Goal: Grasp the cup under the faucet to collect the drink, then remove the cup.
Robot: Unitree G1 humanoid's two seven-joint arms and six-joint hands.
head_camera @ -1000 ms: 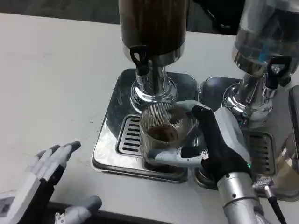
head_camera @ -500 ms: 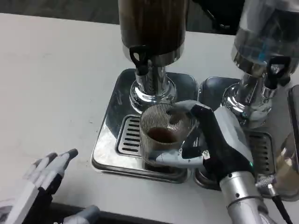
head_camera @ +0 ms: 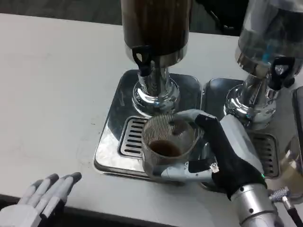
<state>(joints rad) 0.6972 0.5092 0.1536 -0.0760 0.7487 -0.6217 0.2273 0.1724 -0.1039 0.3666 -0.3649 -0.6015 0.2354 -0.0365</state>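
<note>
Fingers (head_camera: 49,187) of the left hand (head_camera: 40,201) lie apart and hold nothing at the near edge of the white table (head_camera: 52,94), well apart from the work and to the left of it. Nearer the middle, the right hand (head_camera: 215,153) grasps the ribbed clear cup (head_camera: 165,144) from the cup's right side, a lower finger wrapped under its near wall and the upper ones curled round its far rim. The cup stands upright, its long axis vertical, with dark drink in the bottom, over the slotted grate at the near edge of the steel drip tray (head_camera: 111,127). Whether its base touches the grate or hangs just above it is hard to tell from this angle. Beyond it rises the chrome column of the dark dispenser (head_camera: 154,28), whose black faucet (head_camera: 142,59) sits farther back than the cup's mouth. With the right hand already on the cup, the removal probably falls to that arm, drawing it toward the near edge.
</note>
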